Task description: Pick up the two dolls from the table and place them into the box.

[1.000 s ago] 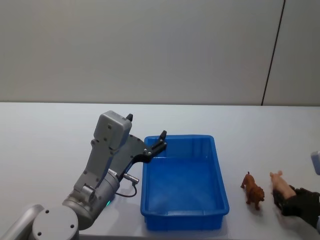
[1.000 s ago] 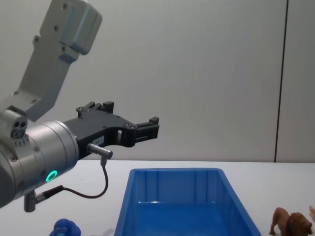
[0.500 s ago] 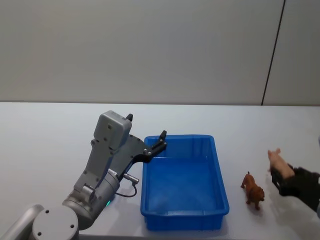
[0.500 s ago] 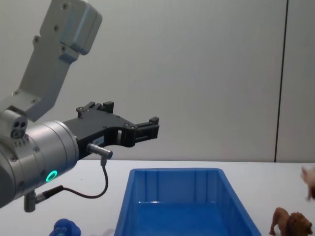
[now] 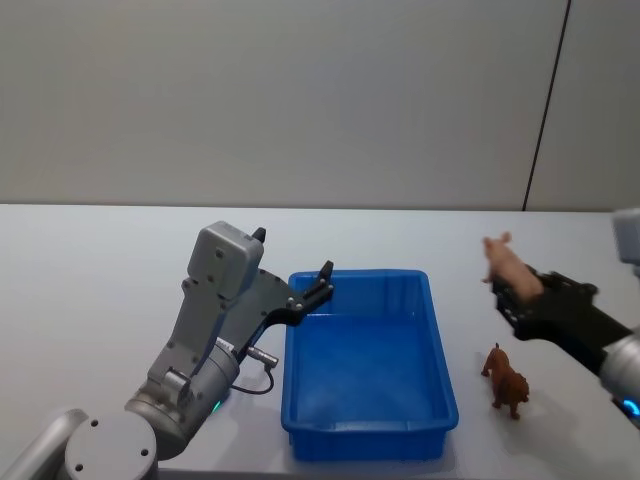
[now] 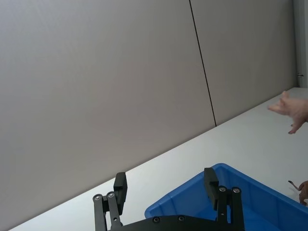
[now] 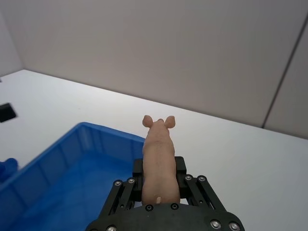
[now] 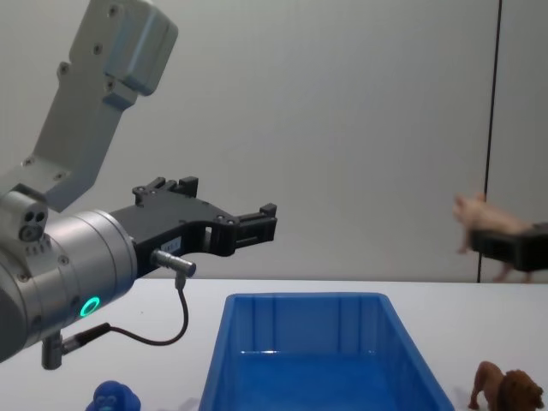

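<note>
A: In the head view, which step looked to be in hand?

B: The carry, I judged. The right gripper (image 5: 509, 287) was in the air with its jaws closed on the pink pig (image 5: 504, 259), whose snout stuck up past the fingertips. The blue bin (image 5: 443, 372) lay lower down, off to the jaws' left, and not yet under them. The brown lion (image 5: 508, 380) stood on the table (image 5: 100, 260) below the jaws, apart from them.

A: And the left gripper (image 5: 322, 279)?

B: It hung over the bin's far-left corner with nothing in it.

A: Did the left wrist view bear that out?

B: Yes. Its two fingers (image 6: 120, 185) were spread wide with only air between them, and the bin's rim sat just beyond the tips. The pig showed far ahead of them, high up.

A: The right wrist view?

B: The pig lay lengthwise between the jaws, pinched at the flanks, head pointing away from the wrist. The bin's open inside was ahead of the jaws and to one side, so a release there would likely have missed.

A: The chest view?

B: The pig hung in the right jaws well above the height of the bin's rim. The lion was under them on the table, and a blue animal (image 8: 116, 399) sat below the left arm, untouched.

A: So the next move?

B: As I saw it, the right jaws had to travel across until the bin's floor was beneath them, lower a little, then part
</note>
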{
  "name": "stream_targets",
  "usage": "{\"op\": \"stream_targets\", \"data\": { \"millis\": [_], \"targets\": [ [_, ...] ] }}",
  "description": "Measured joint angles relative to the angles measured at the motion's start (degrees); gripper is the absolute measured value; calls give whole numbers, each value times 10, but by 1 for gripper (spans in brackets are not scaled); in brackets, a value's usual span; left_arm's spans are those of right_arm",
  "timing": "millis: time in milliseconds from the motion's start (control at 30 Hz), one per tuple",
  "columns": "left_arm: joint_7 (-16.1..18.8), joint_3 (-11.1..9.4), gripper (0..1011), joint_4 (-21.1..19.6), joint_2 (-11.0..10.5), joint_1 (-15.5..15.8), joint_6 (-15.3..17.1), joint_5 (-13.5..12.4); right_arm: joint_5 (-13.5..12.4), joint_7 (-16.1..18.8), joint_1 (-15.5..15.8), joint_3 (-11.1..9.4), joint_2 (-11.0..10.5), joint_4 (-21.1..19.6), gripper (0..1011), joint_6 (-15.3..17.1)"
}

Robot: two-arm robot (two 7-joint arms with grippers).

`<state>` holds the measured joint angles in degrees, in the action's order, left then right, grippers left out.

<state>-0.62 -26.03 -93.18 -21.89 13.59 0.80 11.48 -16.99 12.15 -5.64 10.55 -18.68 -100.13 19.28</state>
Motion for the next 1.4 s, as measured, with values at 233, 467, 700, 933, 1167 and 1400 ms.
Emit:
{"op": "stream_targets", "data": {
  "millis": [233,467,700,933,1167,1400],
  "targets": [
    [0,0,1002,0,0,0,0,0,39,23,-16,29,25,-12,371,21],
    [0,0,1002,0,0,0,0,0,81,36,-25,58,47,-11,371,40],
    [0,0,1002,0,0,0,0,0,116,42,-34,82,68,4,373,57],
    [0,0,1002,0,0,0,0,0,139,41,-40,95,80,22,590,66],
    [0,0,1002,0,0,0,0,0,146,36,-42,99,85,30,788,66],
    [0,0,1002,0,0,0,0,0,134,26,-40,89,77,25,987,52]
  ]
}}
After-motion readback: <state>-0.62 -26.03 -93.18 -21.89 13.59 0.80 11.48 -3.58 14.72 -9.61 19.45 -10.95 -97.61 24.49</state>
